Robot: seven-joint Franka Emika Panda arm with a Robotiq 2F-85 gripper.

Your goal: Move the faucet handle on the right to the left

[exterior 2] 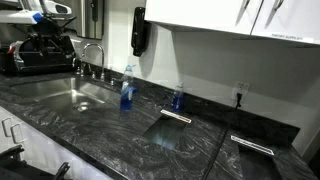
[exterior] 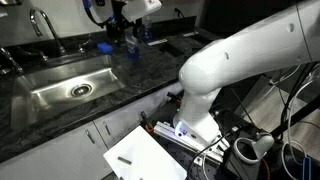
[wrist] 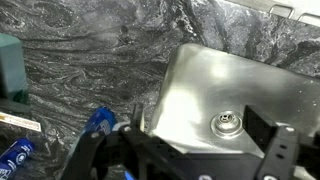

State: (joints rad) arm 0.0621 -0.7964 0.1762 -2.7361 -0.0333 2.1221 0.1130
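My gripper is open and empty. In the wrist view it hangs over a corner of the steel sink, with the drain between its fingers. In an exterior view the gripper is high above the counter, beside the sink and well clear of the tall gooseneck spout. The spout also shows in an exterior view, with small chrome fittings at its base. The faucet handle seems to be the rightmost of these, but it is too small to be sure. It is out of the wrist view.
Blue bottles stand on the dark marble counter; one shows by my left finger. A green box sits at the wrist view's left edge. A black appliance stands behind the sink. White cabinet doors fill the counter front.
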